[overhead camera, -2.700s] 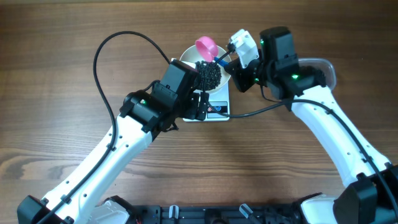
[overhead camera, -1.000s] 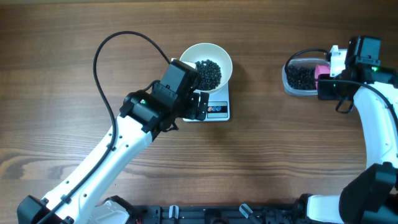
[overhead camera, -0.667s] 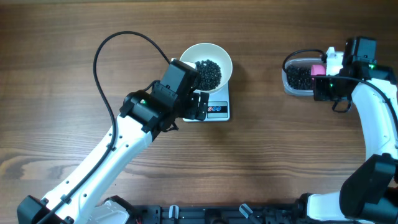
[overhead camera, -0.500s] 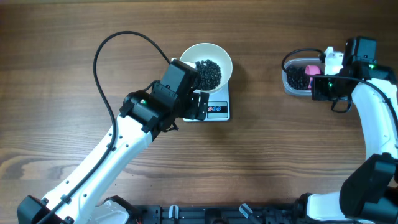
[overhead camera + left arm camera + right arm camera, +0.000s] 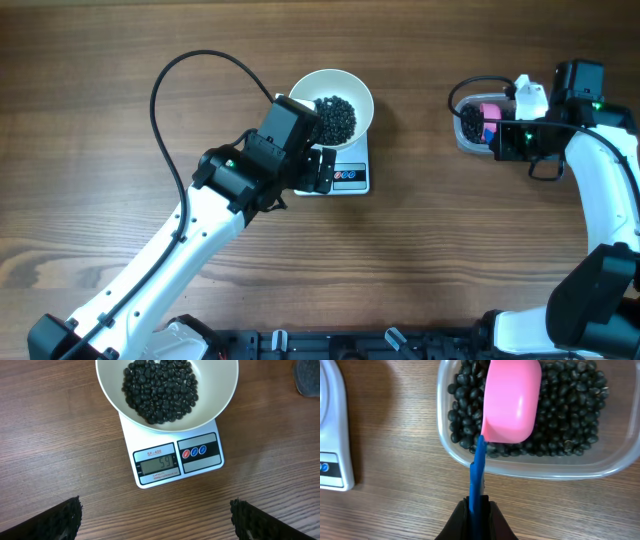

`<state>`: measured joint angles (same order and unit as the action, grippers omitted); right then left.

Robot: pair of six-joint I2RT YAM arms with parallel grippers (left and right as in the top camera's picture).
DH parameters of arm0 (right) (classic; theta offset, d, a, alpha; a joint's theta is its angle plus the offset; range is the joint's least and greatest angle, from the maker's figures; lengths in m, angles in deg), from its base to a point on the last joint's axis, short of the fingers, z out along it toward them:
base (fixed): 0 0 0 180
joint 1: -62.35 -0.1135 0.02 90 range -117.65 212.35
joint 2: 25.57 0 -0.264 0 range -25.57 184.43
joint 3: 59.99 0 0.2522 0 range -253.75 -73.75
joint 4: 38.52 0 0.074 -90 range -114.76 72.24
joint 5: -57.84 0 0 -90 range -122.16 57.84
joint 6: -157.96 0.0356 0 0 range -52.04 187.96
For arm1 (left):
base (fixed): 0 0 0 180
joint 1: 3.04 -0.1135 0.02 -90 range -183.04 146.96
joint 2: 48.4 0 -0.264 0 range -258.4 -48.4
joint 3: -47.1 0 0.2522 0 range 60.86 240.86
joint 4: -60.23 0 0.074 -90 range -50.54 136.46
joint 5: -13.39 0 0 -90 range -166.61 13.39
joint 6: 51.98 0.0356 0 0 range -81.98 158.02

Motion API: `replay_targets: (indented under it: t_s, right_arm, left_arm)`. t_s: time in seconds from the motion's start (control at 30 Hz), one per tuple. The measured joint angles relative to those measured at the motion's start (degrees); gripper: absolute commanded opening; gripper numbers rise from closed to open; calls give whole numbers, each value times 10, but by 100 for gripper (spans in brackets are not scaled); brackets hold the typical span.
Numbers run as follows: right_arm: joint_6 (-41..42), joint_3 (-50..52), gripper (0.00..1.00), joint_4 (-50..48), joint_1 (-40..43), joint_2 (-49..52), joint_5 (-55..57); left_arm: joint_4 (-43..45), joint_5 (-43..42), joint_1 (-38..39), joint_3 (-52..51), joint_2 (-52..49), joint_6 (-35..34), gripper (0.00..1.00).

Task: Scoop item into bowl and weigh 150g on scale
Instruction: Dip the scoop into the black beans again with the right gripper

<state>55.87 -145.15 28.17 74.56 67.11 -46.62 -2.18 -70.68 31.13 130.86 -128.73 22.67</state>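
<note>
Bright, even, diffuse light from above. Soft shadows beneath bowl (image 5: 220,390) and beside clear tub (image 5: 520,467). Desk (image 5: 100,100) evenly lit. Wrist views sharp; scale (image 5: 150,440) display legible.

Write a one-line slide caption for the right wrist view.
Right gripper clamps the blue handle of the pink scoop, its head over black beans in the clear tub; scale at left.

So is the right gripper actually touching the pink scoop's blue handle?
Touching. The right wrist view shows the right gripper shut on the scoop's blue handle, no gap either side.
</note>
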Motion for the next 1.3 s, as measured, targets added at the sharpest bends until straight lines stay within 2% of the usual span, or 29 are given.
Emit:
replay_targets:
  t_s: [0.57, 0.9, 1.3]
  right_arm:
    - [0, 0, 4, 2, 5, 0, -39]
    - [0, 0, 4, 2, 52, 0, -89]
    - [1, 0, 4, 4, 52, 0, -95]
  left_arm:
    - [0, 0, 0, 0, 0, 0, 100]
    - [0, 0, 0, 0, 0, 0, 100]
    - [0, 0, 0, 0, 0, 0, 100]
